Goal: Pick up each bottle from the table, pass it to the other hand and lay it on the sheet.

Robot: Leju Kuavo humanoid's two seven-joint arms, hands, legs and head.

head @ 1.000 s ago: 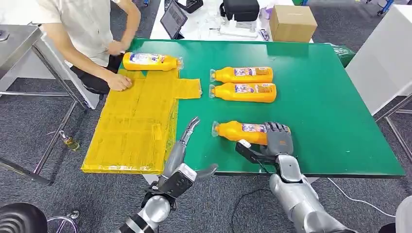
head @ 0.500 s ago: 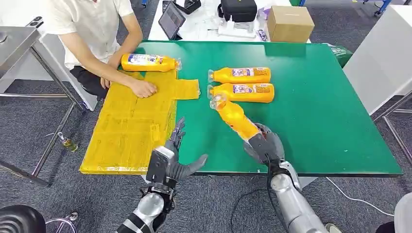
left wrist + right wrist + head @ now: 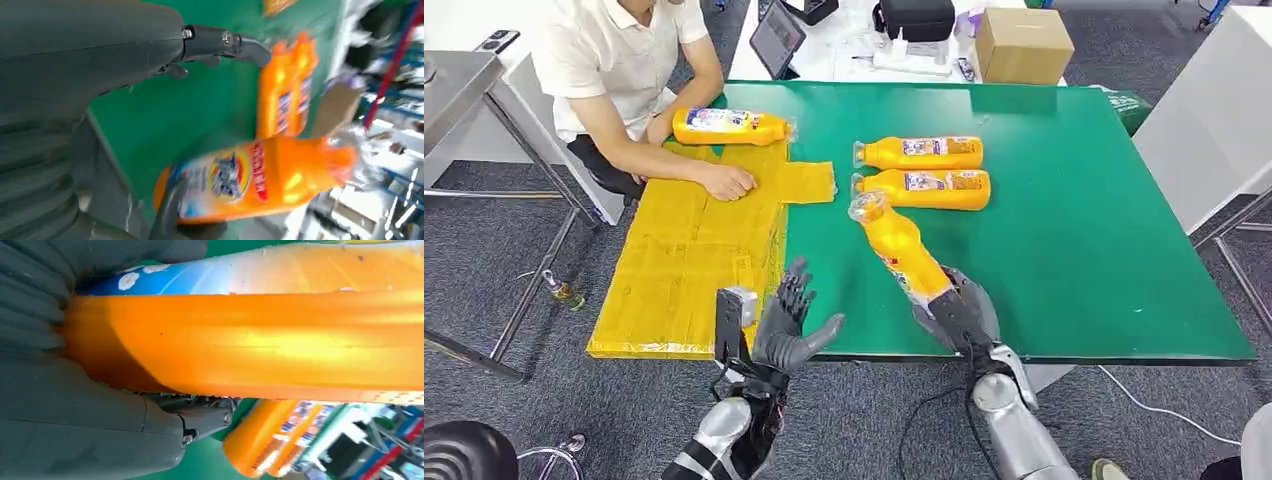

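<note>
The right hand [image 3: 959, 312] gripped the base of an orange bottle [image 3: 902, 247], lifted off the counter [image 3: 1074, 230] and tilted with its cap up and away from the hand. Across from it, near the counter's front edge, the left hand [image 3: 789, 325] was empty, fingers spread and palm toward the bottle, not touching it. Beyond the held bottle, 2 more bottles [image 3: 924, 172] lay side by side on the green. Farther off past the left hand, 1 bottle [image 3: 729, 127] lay at the far edge of the yellow sheet [image 3: 689, 260], where a person's hand [image 3: 727, 182] rested. Judging by this, 1 was delivered, 1 awaited handover, and 2 remained.
</note>
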